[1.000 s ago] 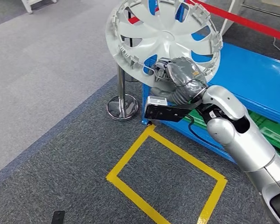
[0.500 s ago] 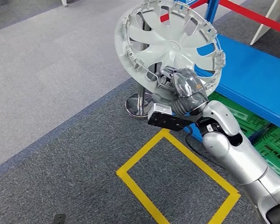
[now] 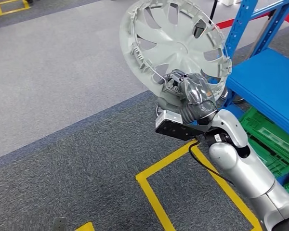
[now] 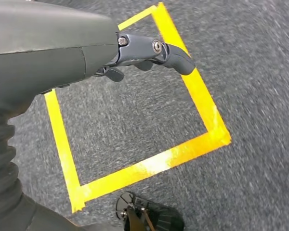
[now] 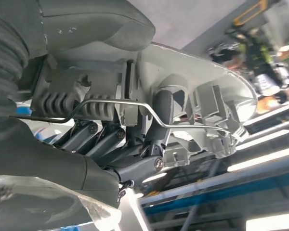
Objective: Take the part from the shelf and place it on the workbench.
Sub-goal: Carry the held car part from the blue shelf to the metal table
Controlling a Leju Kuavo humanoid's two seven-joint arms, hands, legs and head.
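Note:
My right hand grips the lower rim of a large silver wheel cover, held up and tilted in the air in the head view, its ribbed back side toward me. In the right wrist view the dark fingers and grey thumb clamp the wheel cover's rim and its wire ring. My left hand hangs over the carpet with its fingers loosely extended and nothing in them.
A blue shelf stands at the right, with green crates beneath it. Yellow tape marks a rectangle on the dark carpet below my right arm. A lighter grey floor strip runs across the far side.
The whole view has swung: the shelf has slid toward the right edge and the chrome post base has gone from sight. The wheel cover stays held in my right hand.

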